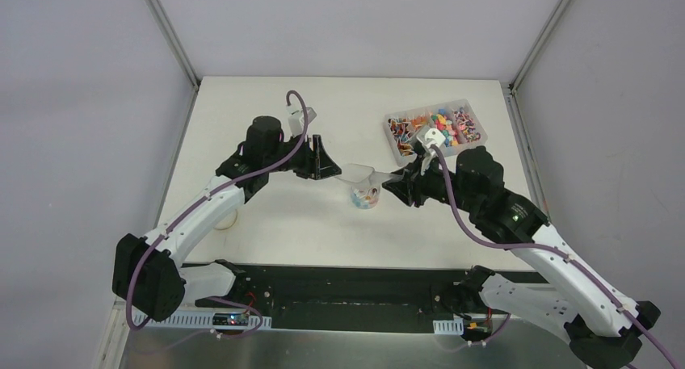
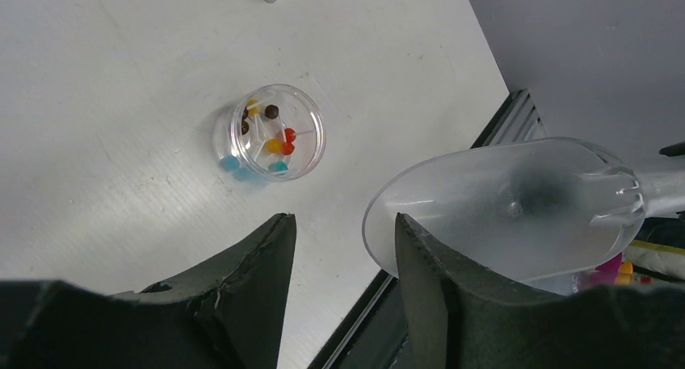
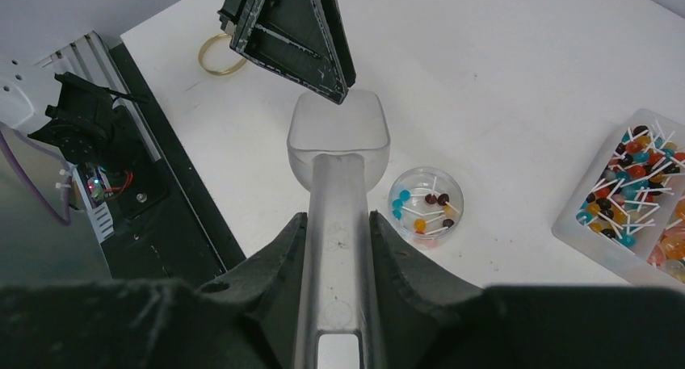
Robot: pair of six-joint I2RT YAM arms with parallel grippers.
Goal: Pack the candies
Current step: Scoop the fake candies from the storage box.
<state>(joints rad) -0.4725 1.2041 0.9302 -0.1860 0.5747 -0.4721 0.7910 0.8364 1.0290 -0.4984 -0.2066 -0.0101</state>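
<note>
Pincers: I saw the right pincer [image 3: 338, 224] clamped on the empty scoop's [image 3: 339, 135] handle; the left pincer [image 2: 341, 224] gaped, holding nothing.
Candies [image 3: 638, 183]: mostly in the far-right tray [image 3: 602, 248], a few in the central jar [image 2: 320, 143].
Handling: light, hard, slippery, I judged; scoop them, don't pinch.

Tiny round candies [image 2: 272, 111] in the small round clear jar [image 2: 317, 132] are brown, red, orange and teal, on white sticks [image 2: 260, 133]. The frosted clear plastic scoop [image 2: 517, 207] is colourless; the flat surface [image 2: 121, 102] is plain white.
</note>
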